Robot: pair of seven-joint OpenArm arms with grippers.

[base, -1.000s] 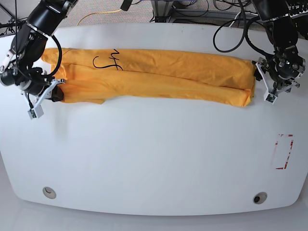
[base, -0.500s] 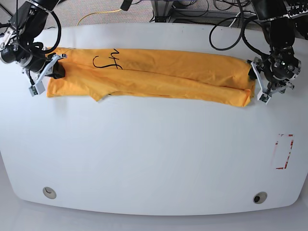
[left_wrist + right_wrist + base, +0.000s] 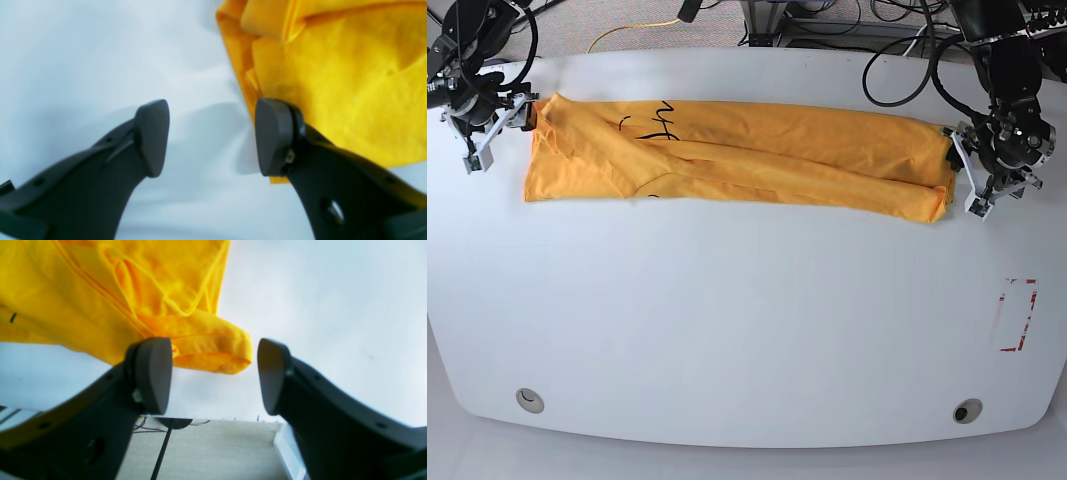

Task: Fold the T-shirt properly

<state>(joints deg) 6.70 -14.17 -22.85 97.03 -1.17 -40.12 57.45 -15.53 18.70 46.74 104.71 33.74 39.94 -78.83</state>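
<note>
At each end of the long folded T-shirt (image 3: pixel 727 155) a gripper stands spread wide and holds nothing: the left gripper (image 3: pixel 213 136) has one pad (image 3: pixel 272 136) above the cloth's edge, while the right gripper (image 3: pixel 213 375) frames a bunched corner without clamping it. Beneath them the shirt lies flat across the far half of the white table (image 3: pixel 747 320), with grey carpet and cables (image 3: pixel 897 25) beyond its rim. Folds hide most of the black lettering (image 3: pixel 662 122), and both wrist views are blurred up close.

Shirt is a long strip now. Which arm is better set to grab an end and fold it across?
Right, probably. The right gripper has a bunched corner of the T-shirt between its open jaws; the left gripper frames mostly bare table beside the cloth's edge.
</note>
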